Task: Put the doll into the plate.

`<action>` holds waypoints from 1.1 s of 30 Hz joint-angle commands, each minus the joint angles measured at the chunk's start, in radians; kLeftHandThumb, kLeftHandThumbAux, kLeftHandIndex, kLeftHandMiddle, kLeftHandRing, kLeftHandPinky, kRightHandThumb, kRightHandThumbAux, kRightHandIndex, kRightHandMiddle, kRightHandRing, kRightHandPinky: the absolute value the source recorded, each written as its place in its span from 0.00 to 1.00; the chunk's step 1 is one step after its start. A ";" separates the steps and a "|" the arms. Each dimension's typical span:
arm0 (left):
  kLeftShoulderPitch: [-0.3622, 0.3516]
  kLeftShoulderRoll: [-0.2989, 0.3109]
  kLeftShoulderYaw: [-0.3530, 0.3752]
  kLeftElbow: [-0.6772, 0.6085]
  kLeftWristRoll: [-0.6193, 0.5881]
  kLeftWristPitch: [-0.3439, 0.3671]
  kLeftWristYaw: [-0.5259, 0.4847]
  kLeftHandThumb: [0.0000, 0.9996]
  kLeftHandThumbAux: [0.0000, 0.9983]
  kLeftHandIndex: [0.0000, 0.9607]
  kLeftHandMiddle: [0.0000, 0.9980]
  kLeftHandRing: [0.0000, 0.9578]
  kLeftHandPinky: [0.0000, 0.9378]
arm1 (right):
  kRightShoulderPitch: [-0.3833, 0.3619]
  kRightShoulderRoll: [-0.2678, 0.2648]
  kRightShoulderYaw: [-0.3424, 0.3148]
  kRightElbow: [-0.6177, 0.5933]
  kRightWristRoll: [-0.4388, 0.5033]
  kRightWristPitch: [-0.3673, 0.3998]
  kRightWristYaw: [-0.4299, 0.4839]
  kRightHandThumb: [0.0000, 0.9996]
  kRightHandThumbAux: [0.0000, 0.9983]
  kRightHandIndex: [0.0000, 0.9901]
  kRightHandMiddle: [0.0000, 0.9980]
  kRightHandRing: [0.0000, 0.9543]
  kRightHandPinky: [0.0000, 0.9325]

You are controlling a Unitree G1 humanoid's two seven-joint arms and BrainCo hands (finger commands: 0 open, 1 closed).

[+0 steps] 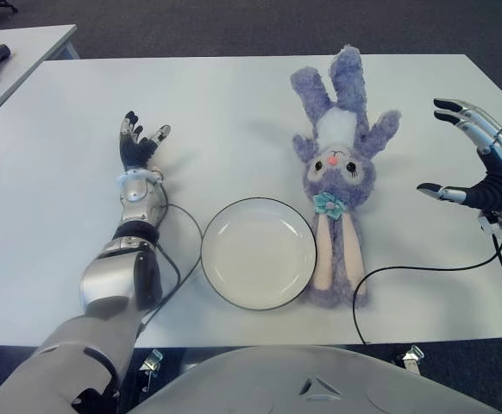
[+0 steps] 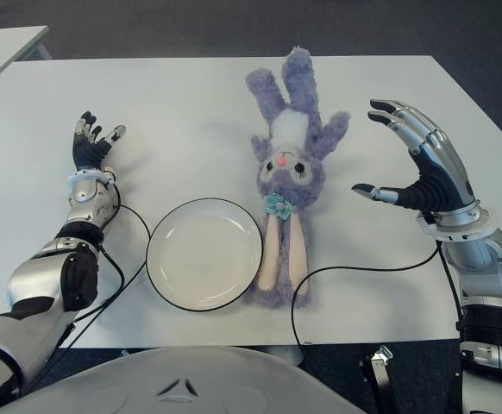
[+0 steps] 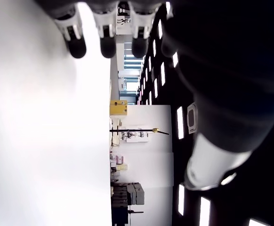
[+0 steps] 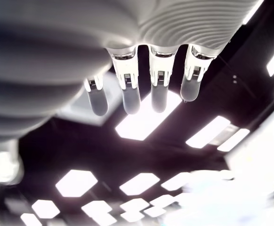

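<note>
Doll (image 1: 337,177), a purple plush rabbit, lies flat just right of the plate (image 1: 258,252), ears touching its rim. It looks soft and light; grab the torso. Right hand (image 2: 423,168) hovers right of the plate, spread and empty; left hand (image 1: 139,147), left of it, relaxed and empty.

Lab or office: white tables (image 1: 234,112), grey carpet (image 1: 234,26), ceiling light panels (image 4: 141,122).

Even overhead light, soft shadows; wrist views glare-blown, blurred close-up.

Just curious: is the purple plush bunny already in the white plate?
No, the purple plush bunny lies on the table beside the white plate.
</note>
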 commanded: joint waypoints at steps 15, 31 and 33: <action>0.202 -0.073 0.002 0.136 0.000 0.128 -0.006 0.04 0.79 0.03 0.01 0.00 0.03 | -0.217 0.005 0.227 0.351 -0.540 0.102 -0.504 0.20 0.47 0.03 0.06 0.06 0.11; 0.205 -0.074 -0.001 0.135 0.002 0.123 0.000 0.05 0.79 0.03 0.01 0.00 0.04 | -0.272 -0.026 0.367 0.464 -0.572 0.139 -0.657 0.25 0.49 0.04 0.06 0.11 0.21; 0.203 -0.075 0.000 0.134 0.001 0.123 0.001 0.04 0.79 0.03 0.01 0.00 0.03 | -0.285 -0.031 0.383 0.495 -0.573 0.143 -0.664 0.25 0.49 0.04 0.06 0.11 0.20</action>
